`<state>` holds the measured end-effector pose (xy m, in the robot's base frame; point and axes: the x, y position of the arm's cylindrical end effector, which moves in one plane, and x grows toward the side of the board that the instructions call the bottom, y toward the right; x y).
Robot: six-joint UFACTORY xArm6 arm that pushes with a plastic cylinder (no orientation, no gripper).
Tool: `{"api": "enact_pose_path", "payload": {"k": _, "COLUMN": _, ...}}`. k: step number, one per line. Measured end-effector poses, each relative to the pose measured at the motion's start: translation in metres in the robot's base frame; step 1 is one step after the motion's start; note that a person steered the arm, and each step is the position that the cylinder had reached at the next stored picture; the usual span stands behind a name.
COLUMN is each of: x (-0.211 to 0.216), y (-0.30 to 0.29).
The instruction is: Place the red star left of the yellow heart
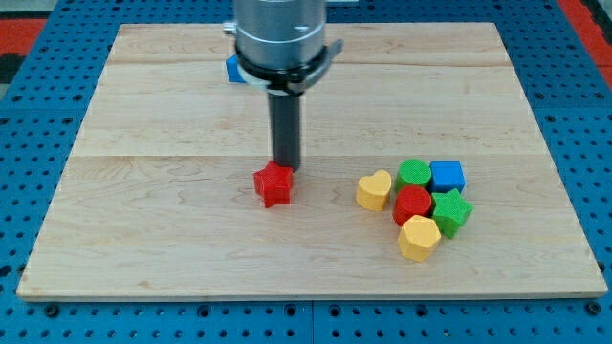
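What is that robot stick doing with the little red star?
My tip is touching the top edge of the red star on the wooden board. The yellow heart sits apart to the view's right, beside a bunch of other blocks. The star is already on the heart's left, with a gap between them.

Eight blocks lie on one wooden board [143, 105]. Two are red: a red star [273, 184] and a red cylinder [413, 204]. Two are yellow: a yellow heart [375, 189] and a yellow hexagon [419, 237]. Two are green: a green cylinder [414, 173] and a green star [450, 211]. Two are blue: a blue cube [447, 176] and a blue block [232, 68] half hidden behind the arm.
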<state>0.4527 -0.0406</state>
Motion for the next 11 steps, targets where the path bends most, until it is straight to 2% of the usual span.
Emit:
{"api": "enact_pose_path", "payload": {"k": 1, "x": -0.033, "y": -0.025}}
{"api": "enact_pose_path", "payload": {"k": 2, "x": -0.039, "y": -0.053}}
{"api": "enact_pose_path", "payload": {"k": 3, "x": -0.004, "y": -0.033}}
{"api": "enact_pose_path", "payload": {"k": 5, "x": 0.031, "y": 0.029}}
{"api": "enact_pose_path", "payload": {"k": 7, "x": 0.031, "y": -0.046}}
{"api": "enact_pose_path", "payload": {"k": 8, "x": 0.071, "y": -0.017}}
{"api": "enact_pose_path", "payload": {"k": 9, "x": 0.081, "y": 0.031}}
{"api": "enact_pose_path", "payload": {"k": 11, "x": 0.101, "y": 0.051}}
